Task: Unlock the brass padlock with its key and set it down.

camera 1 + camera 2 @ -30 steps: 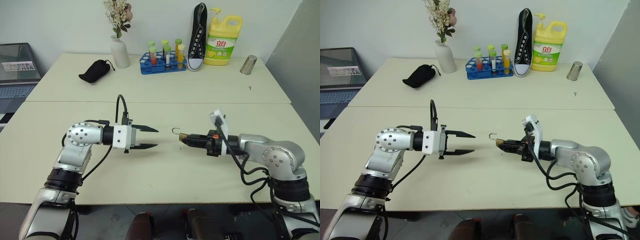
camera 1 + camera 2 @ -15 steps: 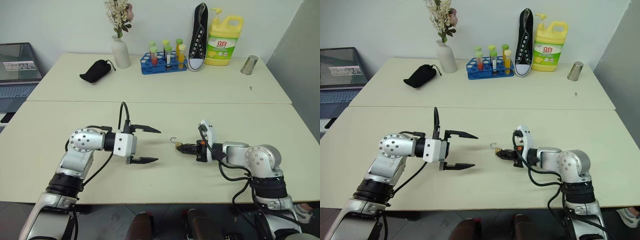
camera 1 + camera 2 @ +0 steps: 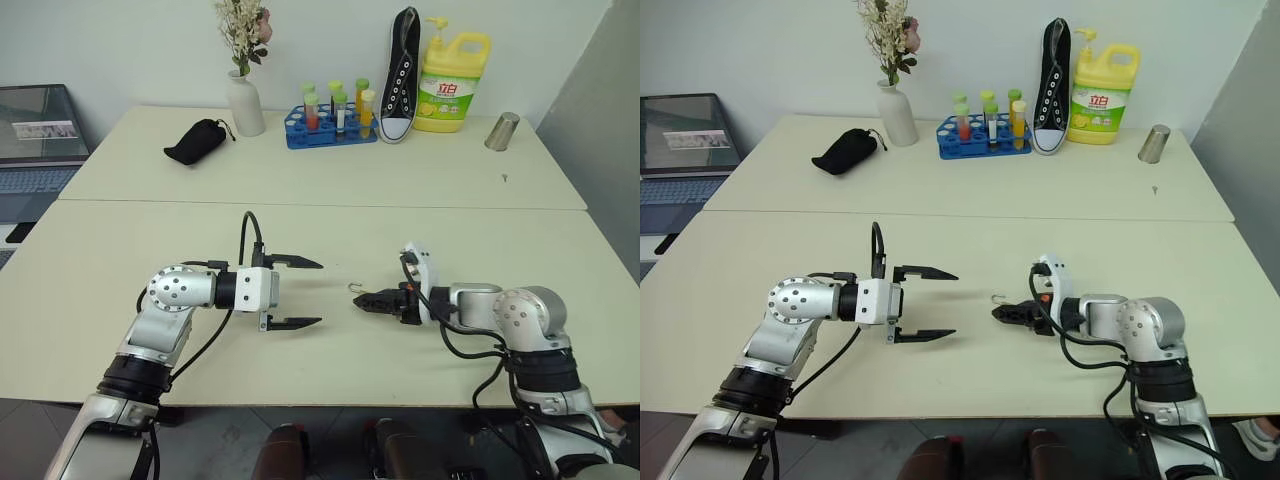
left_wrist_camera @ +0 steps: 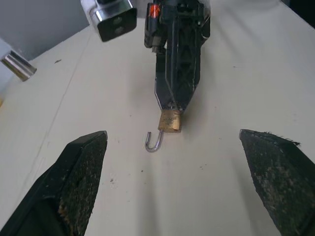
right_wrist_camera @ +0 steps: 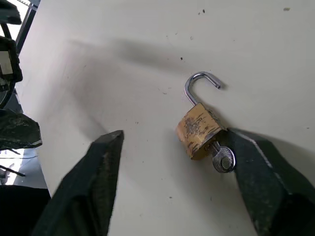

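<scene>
The brass padlock (image 5: 198,132) lies on the desk (image 3: 330,230) between the right gripper (image 5: 179,189)'s spread fingers, key end against one finger, open shackle pointing toward the left gripper (image 3: 305,292), which hangs wide open farther off.

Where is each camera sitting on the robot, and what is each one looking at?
Left eye view: on the head, looking down over the table; both arms show, left end effector open.
Right eye view: beside it, same scene.
Left wrist view: on the left wrist, looking between its own fingers at the brass padlock and the right end effector beyond.
Right wrist view: on the right wrist, looking down past its open fingers at the padlock, shackle open, key in it.
Shared: both wrist views show the padlock lying on the table.
</scene>
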{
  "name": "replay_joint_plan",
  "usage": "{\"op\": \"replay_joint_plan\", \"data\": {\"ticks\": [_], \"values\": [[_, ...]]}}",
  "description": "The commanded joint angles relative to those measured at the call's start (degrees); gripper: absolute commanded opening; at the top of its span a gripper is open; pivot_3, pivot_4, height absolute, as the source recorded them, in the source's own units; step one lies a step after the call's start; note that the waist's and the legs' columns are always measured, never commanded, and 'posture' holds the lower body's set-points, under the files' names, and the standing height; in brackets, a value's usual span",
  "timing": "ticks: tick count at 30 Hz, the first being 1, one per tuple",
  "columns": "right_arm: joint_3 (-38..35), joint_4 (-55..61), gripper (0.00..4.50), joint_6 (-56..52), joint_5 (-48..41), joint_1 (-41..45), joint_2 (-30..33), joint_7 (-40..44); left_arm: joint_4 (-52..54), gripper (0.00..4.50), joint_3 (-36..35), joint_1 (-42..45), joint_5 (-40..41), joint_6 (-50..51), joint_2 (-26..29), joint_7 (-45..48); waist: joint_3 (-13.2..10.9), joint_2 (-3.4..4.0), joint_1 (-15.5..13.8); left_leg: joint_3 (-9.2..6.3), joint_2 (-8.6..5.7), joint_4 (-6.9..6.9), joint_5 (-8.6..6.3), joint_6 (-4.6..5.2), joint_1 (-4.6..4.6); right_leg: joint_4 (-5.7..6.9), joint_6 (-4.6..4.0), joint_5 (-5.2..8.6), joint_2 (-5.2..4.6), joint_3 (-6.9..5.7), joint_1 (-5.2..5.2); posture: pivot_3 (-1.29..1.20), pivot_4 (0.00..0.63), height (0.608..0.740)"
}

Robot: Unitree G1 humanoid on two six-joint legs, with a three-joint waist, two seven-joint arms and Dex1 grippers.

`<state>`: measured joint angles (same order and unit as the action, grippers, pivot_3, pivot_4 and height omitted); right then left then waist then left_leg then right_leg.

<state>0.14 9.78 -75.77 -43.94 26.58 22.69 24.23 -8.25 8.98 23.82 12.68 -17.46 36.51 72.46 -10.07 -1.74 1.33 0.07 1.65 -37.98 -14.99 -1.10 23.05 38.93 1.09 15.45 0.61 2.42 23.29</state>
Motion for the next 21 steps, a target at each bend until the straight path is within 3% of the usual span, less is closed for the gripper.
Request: {"op": "replay_joint_plan", "data": {"ticks": [1, 6, 10, 15, 21], "values": [[4.1, 8.7, 4.49, 6.1, 5.5, -4.5, 9.9, 3.8, 4.2, 4.50, -0.8, -0.6, 2.7, 8.8, 0.4, -1.9, 0.0, 0.00, -0.1, 0.00, -0.01, -0.01, 0.00, 0.00, -0.01, -0.02, 0.03, 0.02, -0.03, -0.01, -0.02, 0.00, 0.150, 0.740], [7.5, 18.5, 4.49, 20.3, 12.5, -10.6, 20.7, 10.6, 6.3, 4.50, -1.3, -0.8, 1.7, 16.4, 1.1, -4.7, 0.0, 0.00, 0.3, 0.02, 0.02, 0.01, -0.01, 0.01, -0.01, -0.06, 0.06, 0.04, 0.02, 0.01, 0.00, 0.00, 0.150, 0.740], [5.7, 24.3, 4.49, 32.6, 17.7, -19.2, 27.9, 15.9, 7.9, 4.50, -1.8, -1.4, 0.0, 19.6, 2.1, -7.1, 0.0, 0.00, 0.5, 0.02, 0.13, 0.07, -0.01, 0.00, -0.04, -0.06, 0.05, 0.05, 0.12, 0.02, 0.04, 0.00, 0.150, 0.740], [0.7, 29.0, 4.49, 40.6, 17.0, -25.3, 27.3, 18.9, 7.9, 4.50, -1.0, -1.6, -0.7, 17.5, 3.6, -5.3, -0.1, 0.00, 0.5, 0.06, 0.14, 0.05, -0.01, -0.01, -0.07, -0.05, 0.05, 0.05, 0.13, 0.04, 0.03, 0.00, 0.150, 0.740], [-2.2, 29.7, 4.49, 40.4, 15.6, -26.3, 25.2, 18.0, 5.2, 4.50, -1.6, 0.1, 1.7, 15.4, 2.2, -2.3, -0.1, -0.04, 0.3, 0.11, 0.09, -0.01, 0.00, -0.01, -0.08, -0.05, 0.05, 0.05, 0.10, 0.03, -0.01, 0.00, 0.150, 0.740]]}}
